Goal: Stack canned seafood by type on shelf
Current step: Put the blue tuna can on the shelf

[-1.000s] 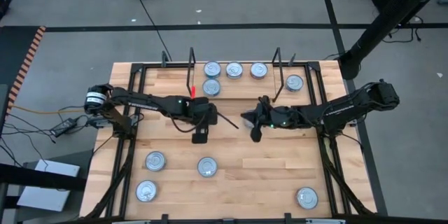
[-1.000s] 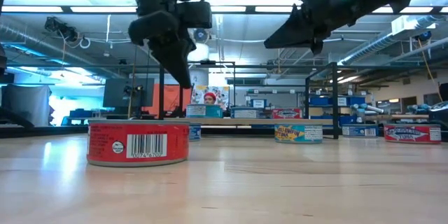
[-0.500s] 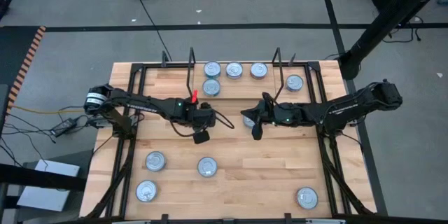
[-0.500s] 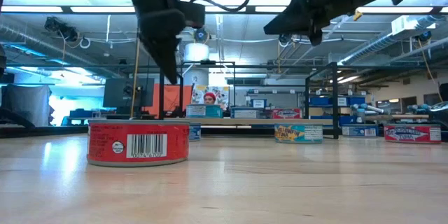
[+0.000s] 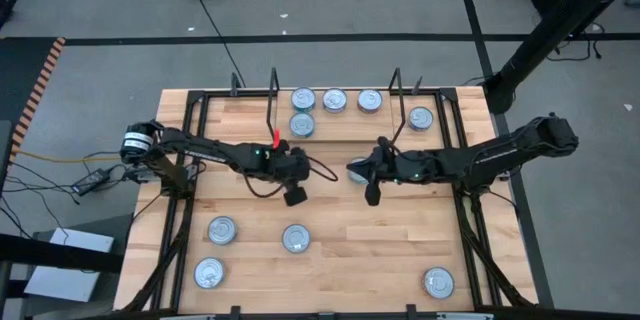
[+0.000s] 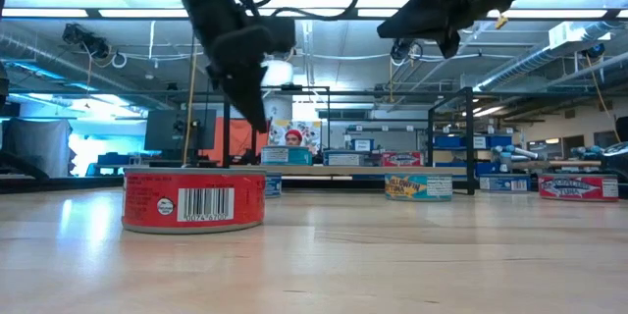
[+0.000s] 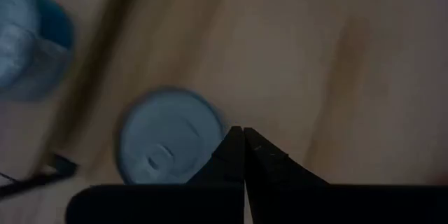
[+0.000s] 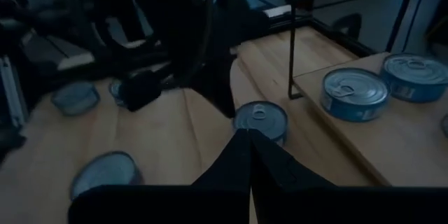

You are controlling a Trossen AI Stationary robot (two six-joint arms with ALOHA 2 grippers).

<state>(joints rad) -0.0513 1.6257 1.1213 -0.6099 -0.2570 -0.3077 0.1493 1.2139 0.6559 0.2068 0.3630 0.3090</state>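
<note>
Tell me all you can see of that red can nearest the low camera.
The red can is a short, flat round tin standing upright on the wooden table. Its side wears a red label with a white barcode panel and small print; silvery metal rims show at top and bottom. Nothing touches it: the left gripper hangs well behind it, jaws shut.

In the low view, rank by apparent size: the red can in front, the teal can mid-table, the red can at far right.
1. Red can in front, largest, though it sits nearest the camera.
2. Red can at far right and teal can look about alike; no ranking between them.
</note>
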